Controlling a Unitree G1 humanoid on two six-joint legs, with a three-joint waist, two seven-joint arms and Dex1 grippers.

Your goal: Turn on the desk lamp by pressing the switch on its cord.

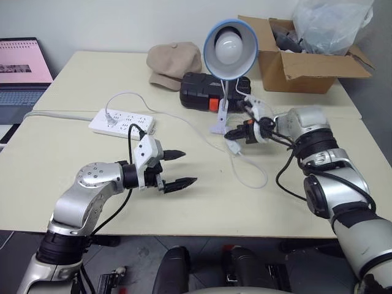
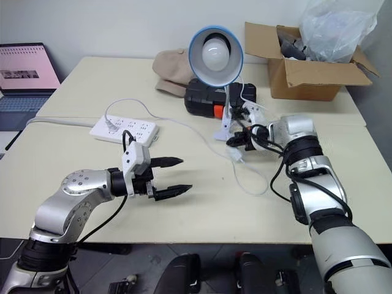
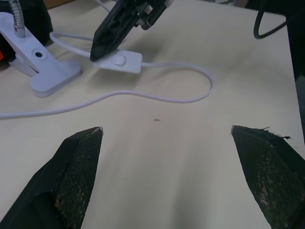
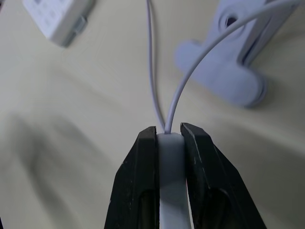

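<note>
The desk lamp [image 1: 229, 40] stands on its white clip base [image 1: 218, 125] at the middle of the table, its light-blue shade and white bulb facing me. Its thin white cord [image 1: 256, 179] loops across the tabletop in front of the base. My right gripper [image 4: 167, 131] is shut on the switch [image 4: 170, 181], with the cord running out from between its fingertips toward the clip. In the left wrist view the switch [image 3: 121, 61] lies just under that gripper's black fingers. My left gripper [image 1: 188, 166] hovers open and holds nothing, to the left of the switch and nearer me.
A white power strip [image 1: 122, 121] lies at the left with a plug in it. Behind the lamp are a beige cap [image 1: 174, 61] and a black case [image 1: 199, 92]. A cardboard box [image 1: 306, 64] sits at the back right, and a laptop [image 1: 21, 67] at the far left.
</note>
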